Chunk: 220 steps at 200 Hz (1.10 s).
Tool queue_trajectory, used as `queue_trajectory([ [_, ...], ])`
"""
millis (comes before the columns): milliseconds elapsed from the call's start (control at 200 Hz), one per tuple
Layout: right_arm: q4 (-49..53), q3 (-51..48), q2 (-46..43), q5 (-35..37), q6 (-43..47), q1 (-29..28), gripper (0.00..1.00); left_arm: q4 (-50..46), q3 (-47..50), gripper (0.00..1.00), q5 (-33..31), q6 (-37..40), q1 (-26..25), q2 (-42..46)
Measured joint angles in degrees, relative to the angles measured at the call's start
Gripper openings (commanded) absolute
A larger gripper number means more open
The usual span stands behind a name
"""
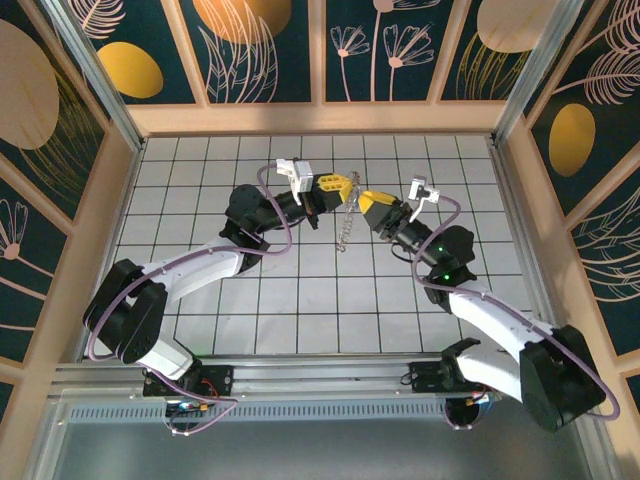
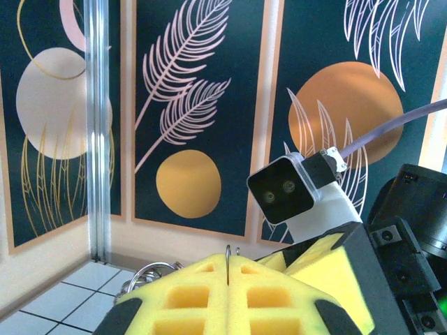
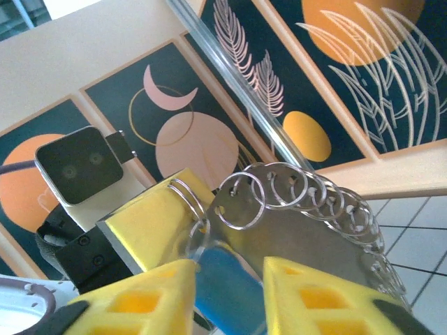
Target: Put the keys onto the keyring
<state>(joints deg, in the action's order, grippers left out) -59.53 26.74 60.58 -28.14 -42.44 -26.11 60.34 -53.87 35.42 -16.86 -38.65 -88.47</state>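
Top external camera: fixed high behind the arm bases, looking steeply down on the tiled table (image 1: 200, 290); distant. Left wrist camera: tight behind the left gripper (image 2: 228, 269), aimed up at the wall panels (image 2: 188, 105). Right wrist camera: tight behind the right gripper (image 3: 230, 279) and the blue key (image 3: 223, 296), tilted, aimed upward. The wrist views oppose each other — one shows the right wrist camera housing (image 2: 290, 190), the other the left wrist camera housing (image 3: 77, 164) — and share the keyring (image 3: 307, 209).

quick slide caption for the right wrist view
Right gripper has let go of the blue key, now on the keyring, which the left gripper pinches.
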Motion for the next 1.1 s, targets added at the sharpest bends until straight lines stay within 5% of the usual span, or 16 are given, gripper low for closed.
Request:
queue_trajectory([
  [320,8.57,-0.35,-9.53,0.02,1.60,3.61,0.39,1.01,0.00,0.00,0.02,-0.22,0.00,-0.63],
  [1101,7.91,1.62,-2.78,-2.38,0.09,3.61,0.53,4.66,-0.02,0.00,0.15,-9.49,0.00,-3.17],
])
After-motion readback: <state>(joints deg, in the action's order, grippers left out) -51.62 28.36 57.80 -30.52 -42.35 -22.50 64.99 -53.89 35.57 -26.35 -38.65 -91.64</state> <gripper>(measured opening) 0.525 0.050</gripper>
